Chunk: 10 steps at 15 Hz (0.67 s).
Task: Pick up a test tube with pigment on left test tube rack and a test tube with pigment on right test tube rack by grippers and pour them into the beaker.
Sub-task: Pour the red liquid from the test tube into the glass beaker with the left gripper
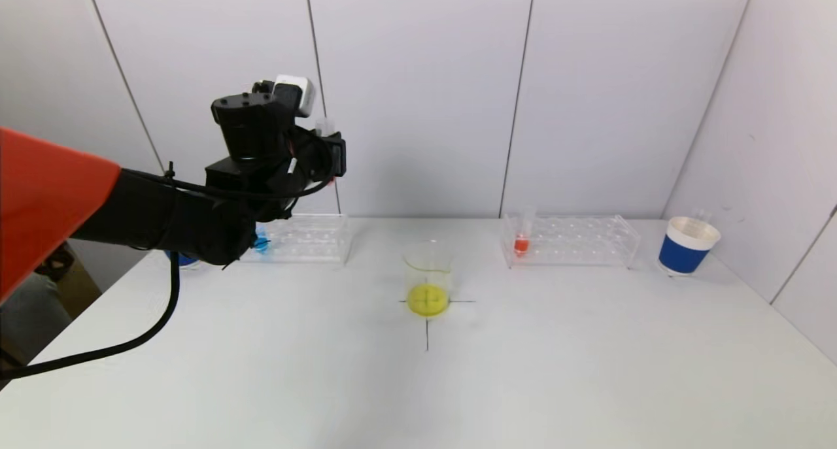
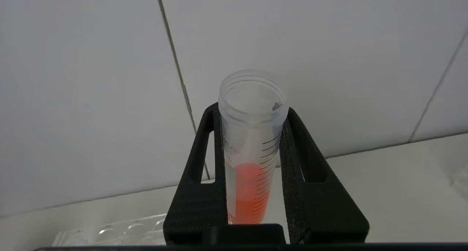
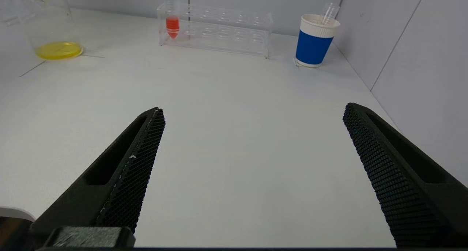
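left test tube rack (image 1: 307, 238): near end hidden by arm | right gripper (image 3: 252, 170): base cut off

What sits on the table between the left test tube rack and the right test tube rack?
Only the beaker, holding yellow liquid, on a black cross mark between the left test tube rack and the right test tube rack, as the head view shows.

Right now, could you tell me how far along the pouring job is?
In hand: the left gripper holds a red-pigment test tube, lifted, unpoured. The beaker holds only yellow liquid. Left: the right rack's tube is still seated, with the right gripper open above the table.
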Tool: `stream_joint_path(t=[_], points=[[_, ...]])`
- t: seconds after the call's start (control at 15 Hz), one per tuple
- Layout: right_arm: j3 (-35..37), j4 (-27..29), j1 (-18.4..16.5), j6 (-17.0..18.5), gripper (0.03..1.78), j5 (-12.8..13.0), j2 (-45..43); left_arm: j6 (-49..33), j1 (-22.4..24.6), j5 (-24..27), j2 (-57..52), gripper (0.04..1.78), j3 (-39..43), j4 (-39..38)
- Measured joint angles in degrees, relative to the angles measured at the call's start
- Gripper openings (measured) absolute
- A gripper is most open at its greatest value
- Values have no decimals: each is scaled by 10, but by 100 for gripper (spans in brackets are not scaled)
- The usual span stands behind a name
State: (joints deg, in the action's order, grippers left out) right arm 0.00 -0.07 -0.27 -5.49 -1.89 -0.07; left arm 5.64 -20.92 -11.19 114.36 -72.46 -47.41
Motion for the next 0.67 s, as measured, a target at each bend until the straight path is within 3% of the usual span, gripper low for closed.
stream_joint_path(t=[0.13, 0.67], points=[[0, 0, 0, 0, 177, 0, 0, 43, -11, 8, -10, 44, -7, 2], [0, 0, 0, 0, 177, 0, 0, 134, -49, 143, -32, 44, -2, 22]])
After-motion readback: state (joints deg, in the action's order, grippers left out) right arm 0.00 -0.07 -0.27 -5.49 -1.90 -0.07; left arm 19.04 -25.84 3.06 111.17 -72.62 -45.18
